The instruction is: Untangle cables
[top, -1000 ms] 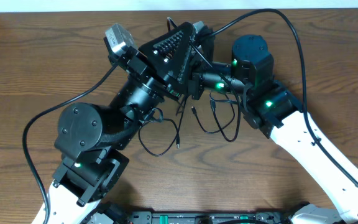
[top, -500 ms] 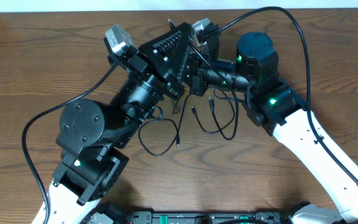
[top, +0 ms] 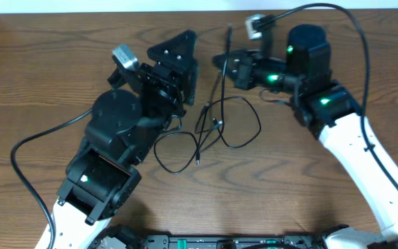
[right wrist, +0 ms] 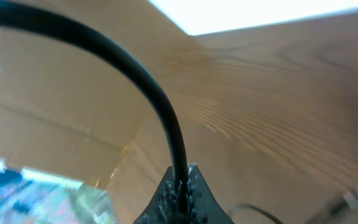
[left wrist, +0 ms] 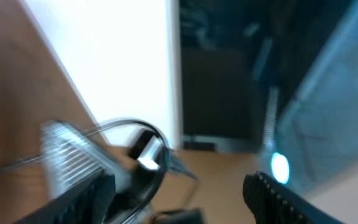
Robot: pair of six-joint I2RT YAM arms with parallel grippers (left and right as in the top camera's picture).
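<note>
Thin black cables lie in loose loops on the wooden table between the two arms, with one plug end pointing toward the front. My right gripper is shut on a black cable strand that hangs above the loops and runs up past its fingers. In the right wrist view this cable rises from the closed gripper and curves left. My left gripper stands to the left of the strand, apart from it. The blurred left wrist view shows that gripper open with nothing between its fingers.
A thick black arm wire arcs over the right arm, and another curves out left of the left arm. The table's far edge runs along the top. Bare wood lies on both sides of the arms.
The two grippers have drawn apart. The left gripper has opened and swung left, off the cable. The right gripper, shut, has moved up and right, carrying a separate hanging strand.
</note>
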